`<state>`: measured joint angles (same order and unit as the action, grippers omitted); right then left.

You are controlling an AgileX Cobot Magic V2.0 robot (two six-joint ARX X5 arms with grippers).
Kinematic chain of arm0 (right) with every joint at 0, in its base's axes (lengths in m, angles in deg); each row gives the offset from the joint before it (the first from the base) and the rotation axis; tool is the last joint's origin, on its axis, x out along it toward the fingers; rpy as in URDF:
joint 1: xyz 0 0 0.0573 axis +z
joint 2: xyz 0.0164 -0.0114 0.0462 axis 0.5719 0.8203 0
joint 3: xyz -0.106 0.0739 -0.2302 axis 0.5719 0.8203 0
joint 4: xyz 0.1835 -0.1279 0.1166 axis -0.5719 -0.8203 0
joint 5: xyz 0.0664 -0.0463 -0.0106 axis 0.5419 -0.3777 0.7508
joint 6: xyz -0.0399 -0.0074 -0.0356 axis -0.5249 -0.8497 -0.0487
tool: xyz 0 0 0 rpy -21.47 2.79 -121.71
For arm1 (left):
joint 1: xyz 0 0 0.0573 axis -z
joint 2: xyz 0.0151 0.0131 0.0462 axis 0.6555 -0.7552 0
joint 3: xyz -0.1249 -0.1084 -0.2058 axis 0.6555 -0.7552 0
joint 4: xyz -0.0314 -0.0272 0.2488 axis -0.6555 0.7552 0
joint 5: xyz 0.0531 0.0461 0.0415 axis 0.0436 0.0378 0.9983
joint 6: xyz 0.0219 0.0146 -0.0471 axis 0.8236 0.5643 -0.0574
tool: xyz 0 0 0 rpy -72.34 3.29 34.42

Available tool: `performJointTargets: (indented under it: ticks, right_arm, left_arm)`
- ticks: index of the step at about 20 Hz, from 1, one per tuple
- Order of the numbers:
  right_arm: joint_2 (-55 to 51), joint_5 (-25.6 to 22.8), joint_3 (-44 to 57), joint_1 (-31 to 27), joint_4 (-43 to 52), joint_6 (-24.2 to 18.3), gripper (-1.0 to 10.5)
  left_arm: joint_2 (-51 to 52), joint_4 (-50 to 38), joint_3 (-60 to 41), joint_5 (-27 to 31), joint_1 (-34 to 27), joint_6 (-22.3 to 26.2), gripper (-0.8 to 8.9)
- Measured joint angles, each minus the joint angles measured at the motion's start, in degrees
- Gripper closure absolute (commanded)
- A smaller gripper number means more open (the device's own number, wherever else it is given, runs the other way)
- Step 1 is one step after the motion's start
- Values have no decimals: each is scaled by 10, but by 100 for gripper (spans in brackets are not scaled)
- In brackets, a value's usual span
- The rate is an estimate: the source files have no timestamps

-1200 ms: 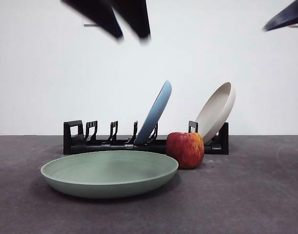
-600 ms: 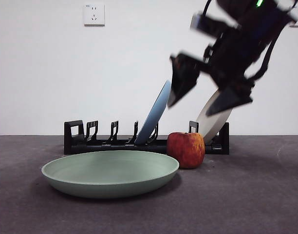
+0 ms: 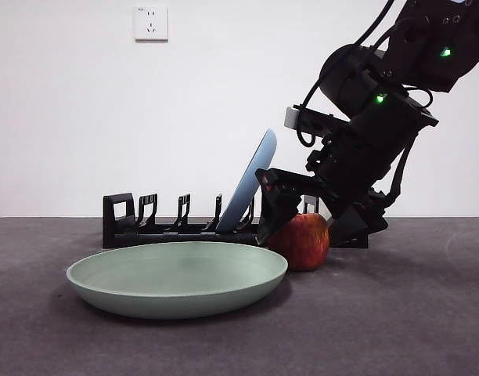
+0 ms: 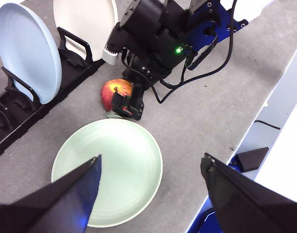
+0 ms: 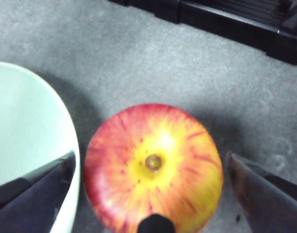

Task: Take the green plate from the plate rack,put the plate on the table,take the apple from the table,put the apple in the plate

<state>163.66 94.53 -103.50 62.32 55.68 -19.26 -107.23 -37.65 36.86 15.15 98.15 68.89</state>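
Note:
The green plate [image 3: 177, 278] [image 4: 109, 179] lies flat on the table [image 3: 412, 313] in front of the plate rack [image 3: 177, 233] [image 4: 22, 116]. Just to its right stands the red apple [image 3: 308, 244] [image 4: 114, 92] [image 5: 187, 145], stem up, close to the plate's rim [image 5: 27, 126]. My right gripper [image 3: 306, 235] [image 5: 151, 160] is down at the apple, open, with one jaw on each side of it and a small gap to each. My left gripper [image 4: 151, 162] hangs open and empty high above the green plate.
A light blue plate [image 3: 251, 180] [image 4: 29, 53] leans in the rack, and a beige plate [image 4: 83, 22] stands at the rack's end behind the right arm. The table's edge [image 4: 245, 121] runs well away from the apple, with a black box [image 4: 250, 158] below it.
The right arm has come down from the upper right to the apple, jaws now astride it. The left gripper has risen out of the front view. Plate and apple have not moved.

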Motion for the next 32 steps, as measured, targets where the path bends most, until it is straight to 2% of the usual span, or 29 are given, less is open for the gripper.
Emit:
performJointTargets:
  ticks: [3, 5, 7, 8, 10, 15, 19, 24, 28, 32]
  right_arm:
    - [0, 0, 0, 3, 8, 2, 587]
    - [0, 0, 0, 3, 7, 5, 666]
    - [0, -1, 0, 3, 3, 6, 671]
    - [0, -2, 0, 3, 3, 7, 729]
    - [0, -2, 0, 3, 3, 10, 948]
    - [-5, -2, 0, 3, 0, 12, 962]
    - [-66, -14, 0, 25, 2, 19, 962]
    - [-89, -15, -2, 96, -9, 20, 962]
    - [-72, -41, -2, 153, -10, 21, 962]
    - [-27, -55, -2, 176, -14, 21, 962]
  left_arm:
    - [0, 0, 0, 1, 0, 0, 468]
    - [0, 0, 0, 2, 0, 0, 468]
    - [0, 0, 0, 2, 0, 0, 468]
    - [0, 0, 0, 2, 0, 0, 468]
    - [0, 0, 0, 2, 0, 0, 468]
    - [0, 0, 0, 2, 0, 0, 468]
    - [0, 0, 0, 2, 0, 0, 468]
    - [0, 0, 0, 2, 0, 0, 468]
    - [0, 0, 0, 2, 0, 0, 468]
    - [0, 0, 0, 2, 0, 0, 468]
